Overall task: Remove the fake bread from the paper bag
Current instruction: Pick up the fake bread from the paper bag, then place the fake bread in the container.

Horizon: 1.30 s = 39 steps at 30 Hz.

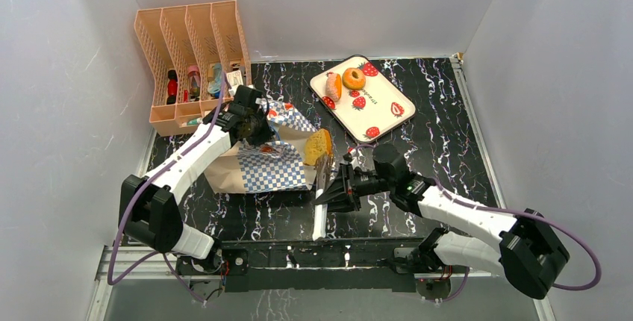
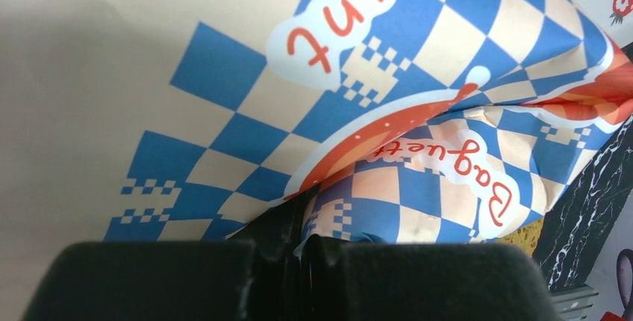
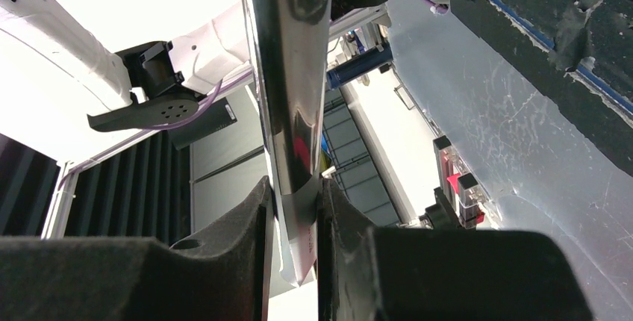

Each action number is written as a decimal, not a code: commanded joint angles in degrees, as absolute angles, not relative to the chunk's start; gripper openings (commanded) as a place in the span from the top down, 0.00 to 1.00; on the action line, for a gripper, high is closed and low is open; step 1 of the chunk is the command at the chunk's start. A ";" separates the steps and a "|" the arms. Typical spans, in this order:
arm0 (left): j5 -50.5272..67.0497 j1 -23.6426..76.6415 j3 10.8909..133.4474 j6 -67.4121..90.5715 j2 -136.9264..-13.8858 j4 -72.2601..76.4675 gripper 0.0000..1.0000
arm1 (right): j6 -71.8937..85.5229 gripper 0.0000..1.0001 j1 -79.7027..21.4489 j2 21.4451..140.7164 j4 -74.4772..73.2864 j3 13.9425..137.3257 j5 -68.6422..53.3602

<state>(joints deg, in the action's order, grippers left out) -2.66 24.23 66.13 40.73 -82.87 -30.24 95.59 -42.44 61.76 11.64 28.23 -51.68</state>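
My left pincer [image 2: 302, 260] is pressed together on the paper bag [image 1: 257, 168]. My right pincer [image 3: 295, 216] clamps metal tongs [image 3: 287, 75], whose tips meet the bread slice [image 1: 317, 146] at the bag's mouth.

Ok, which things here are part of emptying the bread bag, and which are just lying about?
Job: paper bag, bread slice in the tongs, donut and roll on the tray.
Lying about: peach file rack with its small items.
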 commanded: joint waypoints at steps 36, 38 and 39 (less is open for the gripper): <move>-4.86 23.91 68.18 34.73 -84.74 -33.83 1.00 | 84.75 1.00 -34.11 60.37 2.63 43.99 -42.60; -4.64 23.90 67.51 34.48 -84.10 -33.91 1.00 | 84.28 1.00 -32.39 62.66 4.65 44.96 -42.71; -4.59 23.91 67.13 34.46 -83.77 -33.87 1.00 | 83.96 1.00 -31.49 63.94 5.53 45.49 -42.64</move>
